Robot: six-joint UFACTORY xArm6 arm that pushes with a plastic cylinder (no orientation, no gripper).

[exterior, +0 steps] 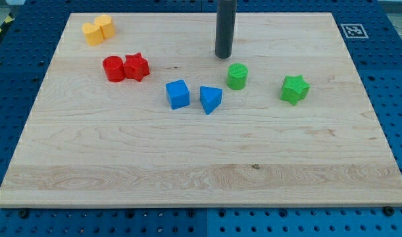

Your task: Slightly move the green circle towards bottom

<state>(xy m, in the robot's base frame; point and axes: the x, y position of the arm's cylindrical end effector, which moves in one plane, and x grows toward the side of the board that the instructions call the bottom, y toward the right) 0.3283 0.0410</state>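
Observation:
The green circle (237, 76) is a short green cylinder standing right of the board's middle, in the upper half. My tip (224, 56) is the lower end of a dark rod coming down from the view's top. It sits just above and slightly left of the green circle, with a small gap between them. A green star (295, 89) lies to the right of the circle.
A blue cube (177, 94) and a blue triangle (210, 99) lie left of and below the circle. A red circle (113, 68) touches a red star (136, 66). Two yellow blocks (99, 29) sit at the top left. The wooden board (201, 171) lies on a blue pegboard.

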